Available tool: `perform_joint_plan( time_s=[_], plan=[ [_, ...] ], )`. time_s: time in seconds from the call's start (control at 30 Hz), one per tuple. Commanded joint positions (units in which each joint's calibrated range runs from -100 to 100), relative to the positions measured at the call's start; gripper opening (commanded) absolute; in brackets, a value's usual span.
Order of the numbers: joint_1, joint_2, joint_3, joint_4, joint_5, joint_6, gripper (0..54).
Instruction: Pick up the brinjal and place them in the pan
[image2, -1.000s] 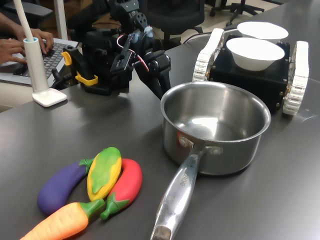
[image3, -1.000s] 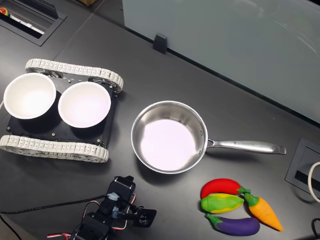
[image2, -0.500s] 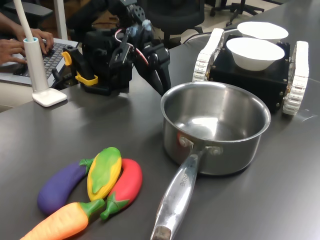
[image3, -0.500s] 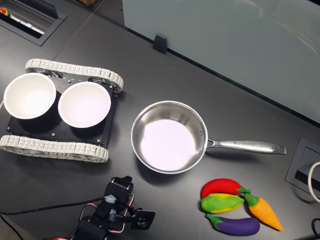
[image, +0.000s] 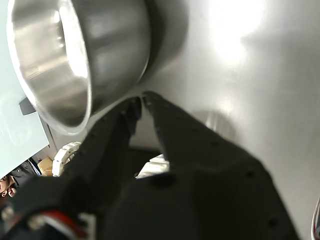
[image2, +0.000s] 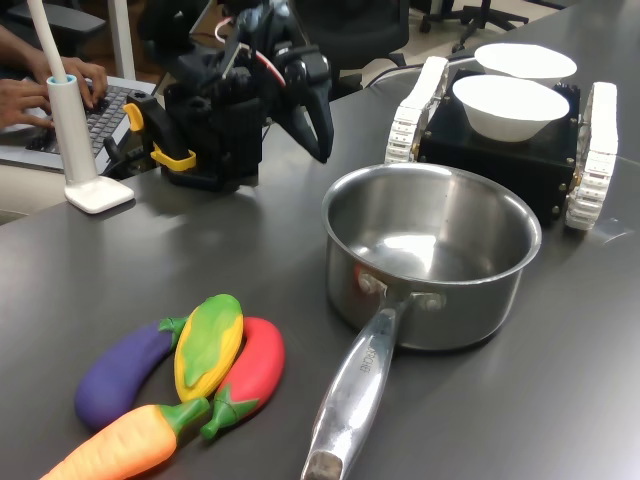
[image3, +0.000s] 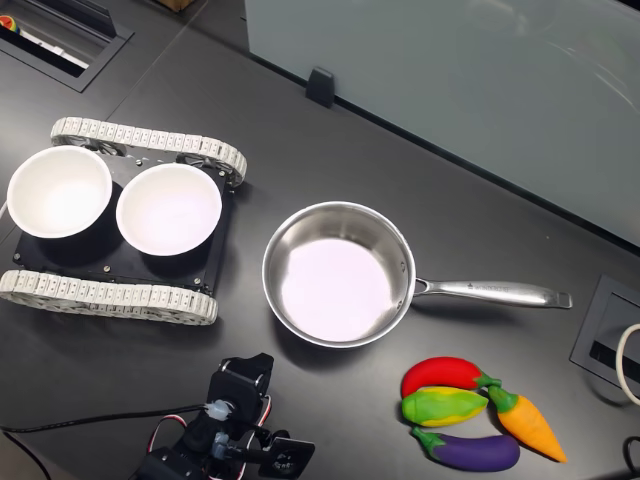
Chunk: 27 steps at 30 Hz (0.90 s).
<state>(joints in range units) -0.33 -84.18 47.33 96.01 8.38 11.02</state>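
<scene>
The purple brinjal (image2: 118, 375) lies on the dark table near the first exterior view's lower left, touching the yellow-green corn (image2: 208, 345); in the second exterior view the brinjal (image3: 470, 452) is the vegetable nearest the bottom edge. The steel pan (image2: 430, 250) stands empty mid-table, its handle toward the vegetables; it is also seen from above (image3: 340, 275) and as a wall and rim (image: 75, 55) in the wrist view. My black gripper (image2: 321, 150) hangs raised above the table beside the pan, far from the brinjal. Its fingertips (image: 141, 98) are together with nothing between them.
A red chilli (image2: 250, 372) and an orange carrot (image2: 115, 452) lie against the corn. A tracked black vehicle (image3: 110, 295) carries two white bowls (image3: 168, 208). A person's hands (image2: 35, 90) rest on a keyboard behind a white stand (image2: 85, 185). Recessed cable boxes (image3: 608, 340) sit in the table.
The gripper has lifted off the table level and risen nearly straight up, still beside the pan. The vegetables and pan have not moved.
</scene>
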Motion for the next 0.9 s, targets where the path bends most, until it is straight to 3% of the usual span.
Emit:
perform_joint_plan(
  time_s=[0.0, 0.3, 0.87],
  plan=[
    [1.6, 4.5, -8.8, 1.4, 1.6, 0.6, 0.0],
    [8.8, 10.0, -17.1, 3.7, 2.6, 0.7, 0.0],
    [30.9, 19.4, -32.3, 3.7, 7.3, 0.7, 0.0]
  ],
)
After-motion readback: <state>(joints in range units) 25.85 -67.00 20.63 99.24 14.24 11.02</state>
